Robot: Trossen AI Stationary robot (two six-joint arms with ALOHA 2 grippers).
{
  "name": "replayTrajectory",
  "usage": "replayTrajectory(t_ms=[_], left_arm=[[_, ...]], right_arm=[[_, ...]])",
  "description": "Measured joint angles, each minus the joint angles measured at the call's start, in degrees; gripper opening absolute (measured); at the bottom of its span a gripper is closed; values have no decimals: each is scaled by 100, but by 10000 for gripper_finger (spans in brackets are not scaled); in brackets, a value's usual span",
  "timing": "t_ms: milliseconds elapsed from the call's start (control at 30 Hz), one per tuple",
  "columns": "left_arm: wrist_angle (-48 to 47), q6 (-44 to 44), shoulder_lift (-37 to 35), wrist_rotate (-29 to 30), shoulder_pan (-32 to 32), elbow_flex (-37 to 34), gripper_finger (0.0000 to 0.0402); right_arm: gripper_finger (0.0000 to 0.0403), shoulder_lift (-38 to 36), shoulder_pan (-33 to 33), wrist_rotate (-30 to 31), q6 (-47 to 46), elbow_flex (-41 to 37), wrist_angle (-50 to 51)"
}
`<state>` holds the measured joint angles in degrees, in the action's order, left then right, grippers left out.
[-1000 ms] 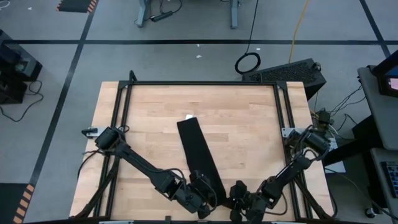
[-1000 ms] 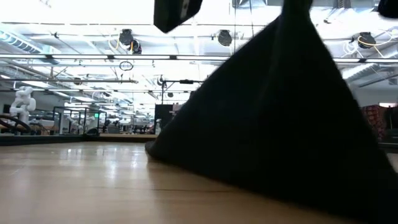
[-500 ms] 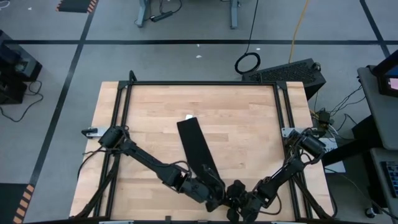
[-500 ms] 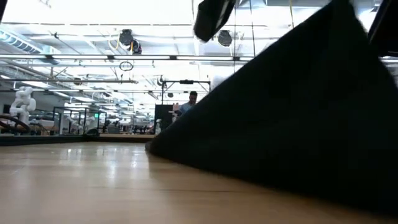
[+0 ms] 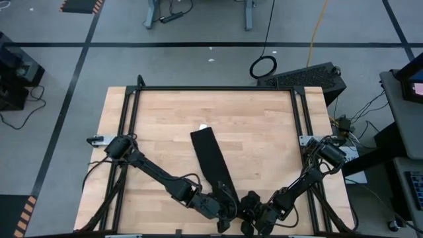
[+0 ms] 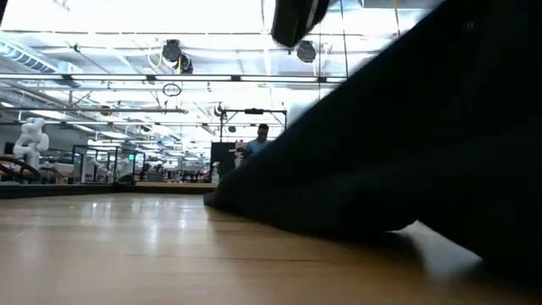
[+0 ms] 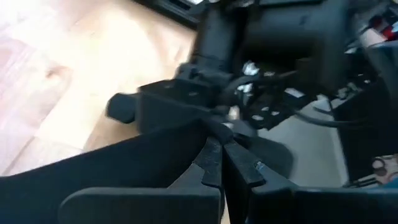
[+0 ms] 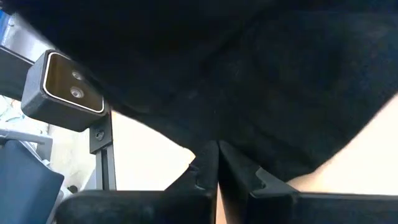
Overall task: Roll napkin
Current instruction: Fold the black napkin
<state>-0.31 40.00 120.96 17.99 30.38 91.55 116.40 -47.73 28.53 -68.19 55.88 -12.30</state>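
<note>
The black napkin (image 5: 213,165) lies as a long narrow strip down the middle of the wooden table (image 5: 158,132). Its small white tag (image 5: 203,127) is at the far end, which rests flat on the wood. The near end is raised off the table and rises up and to the right in the low view (image 6: 398,144). My left gripper (image 5: 225,213) and my right gripper (image 5: 248,213) stand close together at that near end by the table's near edge. Both are shut on the cloth. My left gripper pinches the napkin's near end at its edge (image 7: 200,144) between its two shut fingers, slanting down from the table's left. The cloth there is lifted clear of the wood. One layer or several, I cannot tell. My right gripper pinches the napkin's near end (image 8: 217,127) between its shut fingers, slanting down from the table's right. The cloth spreads away beyond the fingertips and is held off the table. The number of layers does not show.
A black metal frame (image 5: 211,88) runs around the tabletop. Bare wood lies on both sides of the strip. Beyond the far edge stand a dark case (image 5: 304,78) and a cable loop (image 5: 263,66). A person (image 6: 261,135) shows far off in the room.
My left gripper has moved toward the table's right edge, closer to my right gripper. My right gripper has sunk a little. The napkin's raised near end is still held up, and its far end with the tag has slid slightly toward the near edge.
</note>
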Motion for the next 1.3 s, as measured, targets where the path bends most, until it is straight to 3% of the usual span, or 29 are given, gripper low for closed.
replayTrajectory(t_ms=[200, 533, 667, 867, 1300], left_arm=[[-36, 3, 173, -17, -91, -2, 1], [111, 11, 167, -177, -38, -2, 1], [141, 9, 167, -211, -26, -2, 1], [178, -27, 280, -284, -36, 0, 1], [607, -60, 619, -441, -114, 0, 5]], right_arm=[[0, -82, 6, -123, 21, -8, 29], [0, -1133, -191, -1318, 575, -22, 840], [0, -1294, -435, -854, 509, -30, 1264], [0, -1252, -762, -27, -457, -27, 1608], [0, -1254, -864, 8, -693, -22, 1738]])
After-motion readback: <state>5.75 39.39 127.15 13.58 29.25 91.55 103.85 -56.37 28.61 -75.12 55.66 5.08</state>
